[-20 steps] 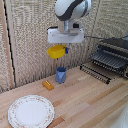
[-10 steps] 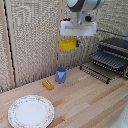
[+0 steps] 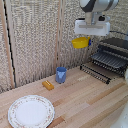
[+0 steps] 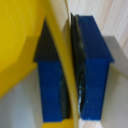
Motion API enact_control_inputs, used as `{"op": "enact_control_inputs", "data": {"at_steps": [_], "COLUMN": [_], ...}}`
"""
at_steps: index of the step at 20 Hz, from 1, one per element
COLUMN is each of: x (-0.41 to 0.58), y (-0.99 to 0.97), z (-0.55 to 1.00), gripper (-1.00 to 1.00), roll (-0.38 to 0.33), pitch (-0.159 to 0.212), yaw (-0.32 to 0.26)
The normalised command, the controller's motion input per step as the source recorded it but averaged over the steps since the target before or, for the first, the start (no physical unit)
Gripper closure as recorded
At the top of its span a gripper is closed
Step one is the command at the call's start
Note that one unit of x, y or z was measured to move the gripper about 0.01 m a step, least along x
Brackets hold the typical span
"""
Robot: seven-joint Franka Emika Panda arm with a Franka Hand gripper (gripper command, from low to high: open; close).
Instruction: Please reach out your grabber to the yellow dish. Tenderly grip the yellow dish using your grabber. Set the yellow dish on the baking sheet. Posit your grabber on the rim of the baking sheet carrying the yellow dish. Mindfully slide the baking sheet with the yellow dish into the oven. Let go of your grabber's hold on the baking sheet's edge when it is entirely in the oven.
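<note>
Sitting nearest on the bench (image 3: pixel 85 102) is a white plate (image 3: pixel 31 111), then an orange block (image 3: pixel 48 85) and blue cup (image 3: pixel 61 74). Farther back, the hand (image 3: pixel 84 36) pinches the yellow dish (image 3: pixel 80 42) by its rim, high above the bench, beside the baking sheet (image 3: pixel 106 64) and oven (image 3: pixel 116 50).

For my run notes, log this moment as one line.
phase: carry | grabber: shut on yellow dish rim | dish: airborne, short of baking sheet | oven: open

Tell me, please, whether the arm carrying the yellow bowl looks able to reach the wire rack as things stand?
Probably yes. The end effector holds the yellow bowl in the air, near the wire rack at the oven, and nothing shows between them.
</note>
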Motion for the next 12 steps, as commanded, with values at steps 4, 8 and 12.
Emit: {"op": "enact_control_inputs", "data": {"at_steps": [4,8,12], "x": [0.019,0.120,0.251], "y": [-0.84,-0.90,-0.94], "z": [0.02,0.05,0.05], "gripper": [1.00,1.00,1.00], "roll": [0.000,0.000,0.000], "pitch": [0.000,0.000,0.000], "yaw": [-0.140,-0.106,-0.080]}}
